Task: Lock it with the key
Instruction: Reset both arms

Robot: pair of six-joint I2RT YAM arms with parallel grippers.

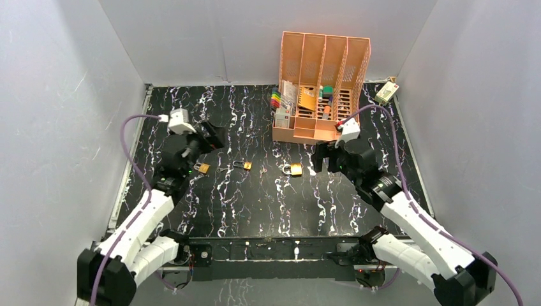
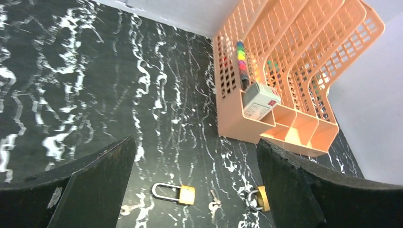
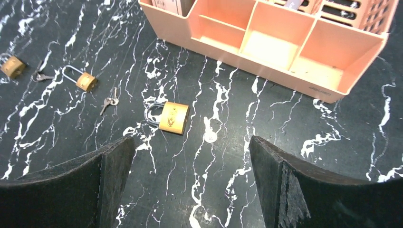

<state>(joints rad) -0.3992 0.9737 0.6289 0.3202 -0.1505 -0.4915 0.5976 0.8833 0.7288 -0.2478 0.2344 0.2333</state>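
Both sets wide open. The right fingers are spread fully with nothing between them, over the tabletop. The left fingers are the same: wide apart and empty.

Outward from the right fingers:
- **Nearest:** the large padlock lies flat, straight ahead and a touch left of the gap's centreline. Its long axis runs across the wrist view, brass body on the right and shackle pointing left toward mid-tabletop. Can't tell if the shackle is seated.
- **Next, up-left:** a key lies apart from that padlock, between it and the long-shackle padlock. Its long axis runs roughly away from the fingers, with the far end tilted slightly right.
- **Further left:** a second key sits just beside a third padlock.

In the top view, the third padlock lies just beside the left fingers. The large padlock and the first key are nearer the right arm. The left wrist view has the long-shackle padlock ahead in its gap, with a key on either side.

My read: the right arm is closer for the key by the large padlock. It needs a shift left and a wrist turn so the fingers close across the key's width. The left arm could steady a padlock body. Can't tell which key fits which padlock. The orange organiser stands behind, well apart from all of them.
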